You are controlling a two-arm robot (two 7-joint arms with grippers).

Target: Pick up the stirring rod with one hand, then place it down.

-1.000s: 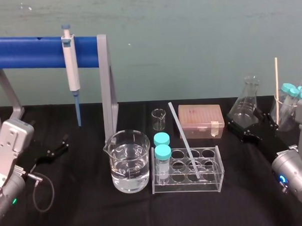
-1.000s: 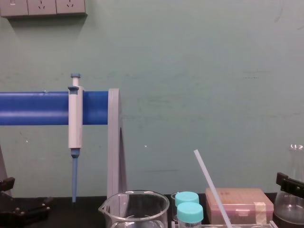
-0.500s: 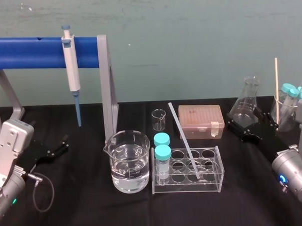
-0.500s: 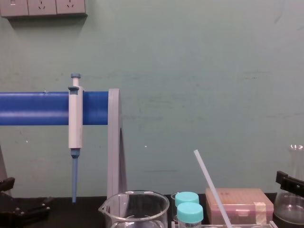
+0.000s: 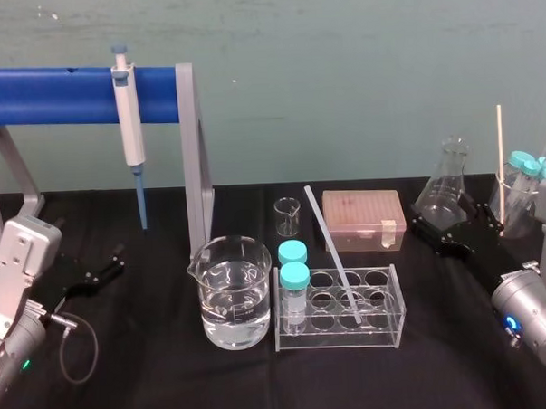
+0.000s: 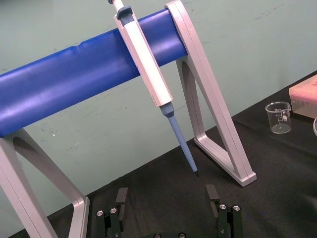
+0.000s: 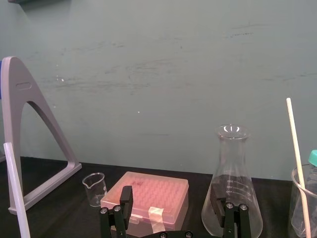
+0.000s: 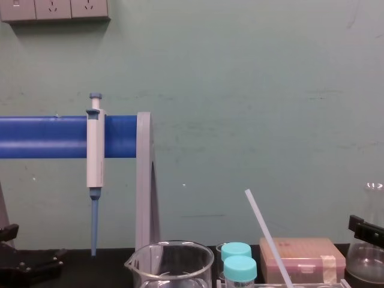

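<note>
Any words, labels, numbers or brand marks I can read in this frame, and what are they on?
Flask: white graduation print, too blurred to read.
Small beaker: faint printed marks, too small to read.
Pipette, pink box: no lettering seen.
No lettering seen on the left gripper near the pipette or the right gripper before the flask.
Nothing can be quoted.

Your left gripper (image 5: 112,263) rests low on the left side, its 2 jaws set wide apart. Your right gripper (image 5: 442,231) sits forward on the right, jaws equally parted.
</note>
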